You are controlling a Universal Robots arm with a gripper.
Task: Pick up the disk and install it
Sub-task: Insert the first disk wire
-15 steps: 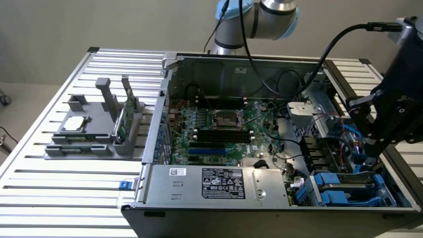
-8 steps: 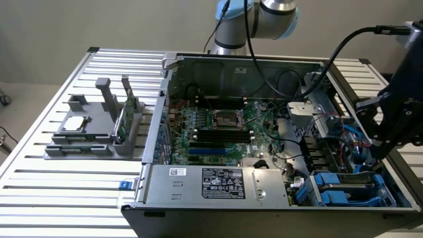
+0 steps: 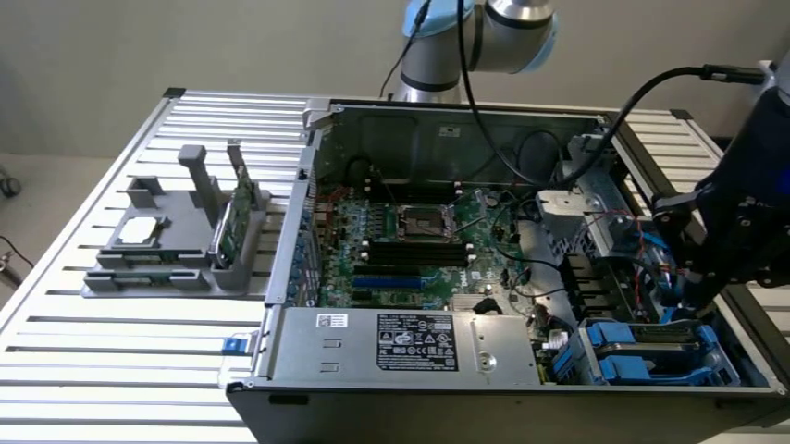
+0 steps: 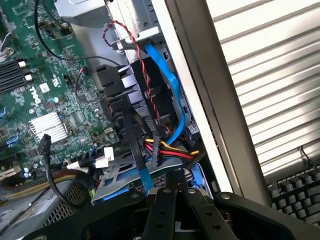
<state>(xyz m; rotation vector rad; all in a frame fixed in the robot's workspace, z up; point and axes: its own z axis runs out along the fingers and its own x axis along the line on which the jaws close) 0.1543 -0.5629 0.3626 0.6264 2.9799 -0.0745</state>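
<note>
Gripper (image 3: 686, 313) is low inside the computer case (image 3: 370, 370), lower right of the exterior view. Claw closed, tips at the disk (image 3: 652, 338) (an actual pinch can't be made out). Disk stands on edge in the corner bay, beside the cables (image 4: 167, 100).

An open computer case (image 3: 432, 139) lies on a slatted metal table (image 3: 124, 370). Its motherboard (image 3: 408, 250) is exposed, and a labelled silver power supply (image 3: 408, 344) runs along the near side. At the exterior view's left, a grey holder (image 3: 173, 268) carries a square CPU chip (image 3: 140, 231) and an upright green circuit card (image 3: 235, 217). A blue cable (image 4: 172, 95) loops inside the case, and a black keyboard (image 4: 295, 195) lies near the table's edge.
</note>
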